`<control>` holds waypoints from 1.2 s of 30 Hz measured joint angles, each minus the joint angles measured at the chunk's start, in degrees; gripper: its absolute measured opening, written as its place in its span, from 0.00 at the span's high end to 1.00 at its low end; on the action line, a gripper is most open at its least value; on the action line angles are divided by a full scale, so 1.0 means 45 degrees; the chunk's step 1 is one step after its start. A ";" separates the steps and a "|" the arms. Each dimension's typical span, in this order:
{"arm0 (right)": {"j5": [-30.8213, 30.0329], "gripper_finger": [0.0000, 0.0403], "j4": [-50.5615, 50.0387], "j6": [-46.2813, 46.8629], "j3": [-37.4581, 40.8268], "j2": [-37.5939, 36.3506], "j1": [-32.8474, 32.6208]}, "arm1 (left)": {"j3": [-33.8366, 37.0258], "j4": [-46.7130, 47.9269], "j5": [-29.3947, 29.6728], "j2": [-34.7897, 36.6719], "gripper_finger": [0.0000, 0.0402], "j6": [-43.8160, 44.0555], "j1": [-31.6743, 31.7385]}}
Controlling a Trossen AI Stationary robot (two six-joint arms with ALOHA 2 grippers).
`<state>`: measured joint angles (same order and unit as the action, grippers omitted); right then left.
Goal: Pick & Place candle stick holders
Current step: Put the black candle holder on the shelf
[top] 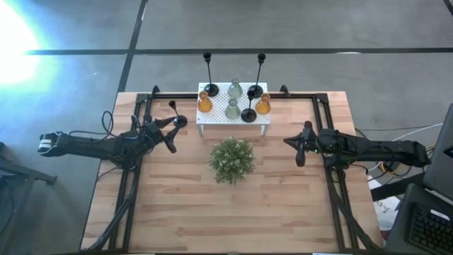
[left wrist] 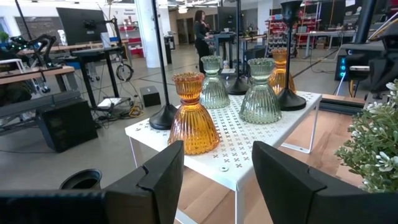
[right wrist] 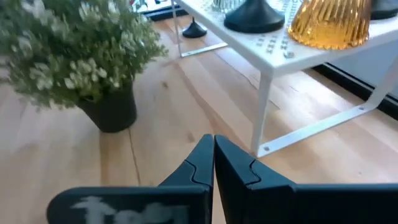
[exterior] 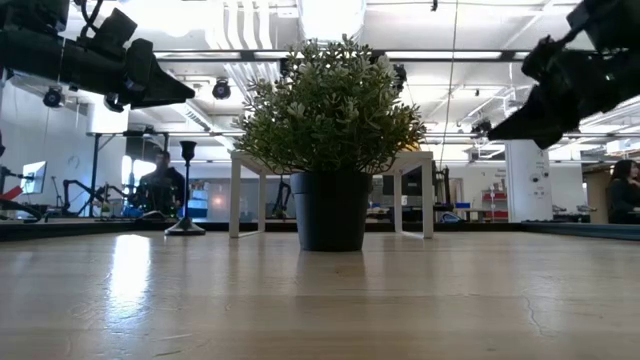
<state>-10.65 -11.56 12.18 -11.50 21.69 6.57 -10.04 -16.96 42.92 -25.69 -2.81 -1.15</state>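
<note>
A white perforated stand at the table's far middle carries the candle stick holders: two amber, two clear-grey, a low black one and two tall black stems. One more black stem stands by its round base on the table, left of the stand. My left gripper is open and raised left of the stand, facing the near amber holder. My right gripper is shut and empty, raised right of the stand.
A bushy green plant in a dark pot stands mid-table, just in front of the stand and between the two arms. Bare wooden tabletop lies toward the near edge. Black frame rails run along the table's sides.
</note>
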 joint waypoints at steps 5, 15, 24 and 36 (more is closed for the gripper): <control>-0.0592 0.98 -0.0012 -0.0785 0.0633 -0.1136 0.0013 | 0.0000 -0.0081 0.0000 0.0000 0.51 -0.0016 0.0000; -0.0711 0.98 -0.0054 -0.1842 0.1295 -0.4371 0.0018 | 0.0000 0.0009 -0.0049 0.0000 0.51 -0.0009 -0.0007; -0.0676 0.98 -0.0037 -0.2087 0.1276 -0.4482 0.0014 | -0.0292 0.2284 0.2086 0.0017 0.51 0.1281 0.0002; -0.0666 0.98 -0.0032 -0.2081 0.1276 -0.4214 0.0013 | 0.0116 0.3575 0.4170 -0.1006 0.51 0.4354 0.0400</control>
<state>-13.65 -11.70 2.82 -5.76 2.72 6.63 -9.52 -0.87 61.68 -30.22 16.79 0.65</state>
